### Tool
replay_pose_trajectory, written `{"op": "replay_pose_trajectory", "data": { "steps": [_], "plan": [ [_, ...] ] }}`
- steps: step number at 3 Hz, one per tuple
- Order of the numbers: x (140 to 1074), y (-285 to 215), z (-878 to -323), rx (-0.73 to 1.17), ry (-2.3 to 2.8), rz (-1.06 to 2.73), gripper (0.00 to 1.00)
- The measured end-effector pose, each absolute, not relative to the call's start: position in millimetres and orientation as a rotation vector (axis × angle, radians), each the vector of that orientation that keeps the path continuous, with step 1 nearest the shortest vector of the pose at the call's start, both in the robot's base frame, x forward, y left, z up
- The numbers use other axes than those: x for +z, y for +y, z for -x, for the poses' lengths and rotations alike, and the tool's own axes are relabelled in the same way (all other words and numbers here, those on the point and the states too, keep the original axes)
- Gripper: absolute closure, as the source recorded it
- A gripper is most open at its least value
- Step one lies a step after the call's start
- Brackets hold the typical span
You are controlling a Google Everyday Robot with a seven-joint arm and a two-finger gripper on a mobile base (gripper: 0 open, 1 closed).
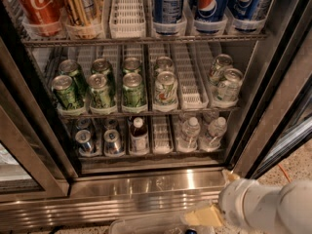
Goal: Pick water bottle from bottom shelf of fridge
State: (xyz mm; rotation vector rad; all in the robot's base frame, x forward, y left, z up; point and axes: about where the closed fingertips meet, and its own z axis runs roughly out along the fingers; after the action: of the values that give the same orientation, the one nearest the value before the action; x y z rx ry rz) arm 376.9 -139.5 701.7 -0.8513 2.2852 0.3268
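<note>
Two small clear water bottles with white caps stand side by side at the right of the bottom shelf [161, 136], one [189, 132] left of the other [213, 129]. The fridge [122, 194] has its door open, and its shiny steel base panel runs below the shelf. My gripper [210, 209], tan-tipped on a white arm, hangs low at the bottom right. It is in front of the base panel, outside the fridge, below and a little right of the bottles, touching neither.
On the bottom shelf a dark-liquid bottle [139, 135] and silver cans [84, 140] stand left of an empty lane tray. Green cans [100, 89] fill the rack above, with cola cans [209, 4] higher up. A dark door frame [278, 106] stands at the right. A clear plastic tub [146, 225] lies at the bottom edge.
</note>
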Motion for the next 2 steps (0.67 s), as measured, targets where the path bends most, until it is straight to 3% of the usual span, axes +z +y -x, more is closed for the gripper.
{"op": "replay_pose_trajectory", "data": {
  "steps": [2],
  "plan": [
    [582,-115,-349,0.408,2.382,0.639,0.0]
  ]
}}
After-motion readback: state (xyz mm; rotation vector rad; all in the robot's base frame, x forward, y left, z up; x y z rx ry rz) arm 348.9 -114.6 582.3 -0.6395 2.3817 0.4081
